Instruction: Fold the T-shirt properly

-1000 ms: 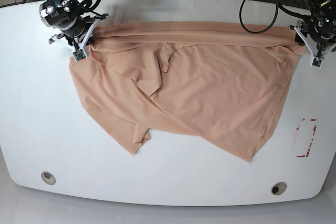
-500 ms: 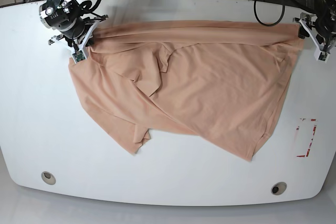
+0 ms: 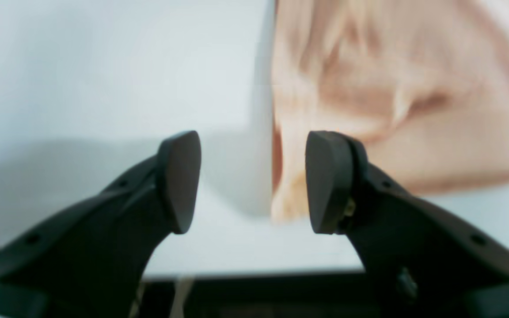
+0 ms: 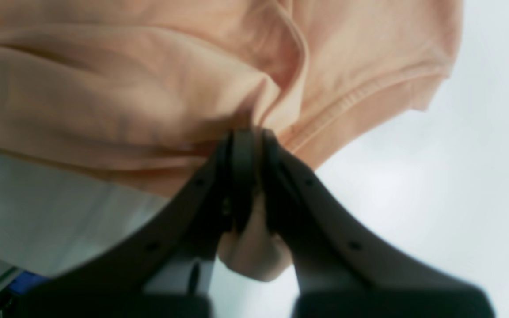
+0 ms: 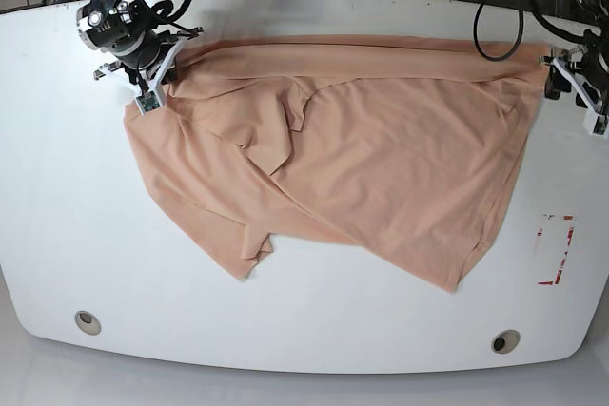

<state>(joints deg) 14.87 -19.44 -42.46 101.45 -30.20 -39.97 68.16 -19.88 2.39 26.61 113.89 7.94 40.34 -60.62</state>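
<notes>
Peach cloth, base view: we see the T-shirt (image 5: 352, 149) spread rumpled across the white worktop (image 5: 304, 330), its upper edge stretched between our two arms, its lower part sagging into folds at the near left.
Right hand, base view: we see the right hand (image 5: 152, 78) at the T-shirt's far-left corner, holding it up off the worktop.
Left hand, base view: we see the left hand (image 5: 576, 87) just past the T-shirt's far-right corner, apart from the cloth.
Red marks, base view: we note red marks (image 5: 557, 249) on the worktop, right of the T-shirt.
Left wrist view: our left hand (image 3: 254, 181) is released, its dark fingers (image 3: 179, 176) spread with nothing between them; the T-shirt's edge (image 3: 391, 97) lies just beyond.
Right wrist view: our right hand (image 4: 250, 176) is clenched on a gathered fold of the T-shirt (image 4: 126, 88), cloth pinched between the fingers.
</notes>
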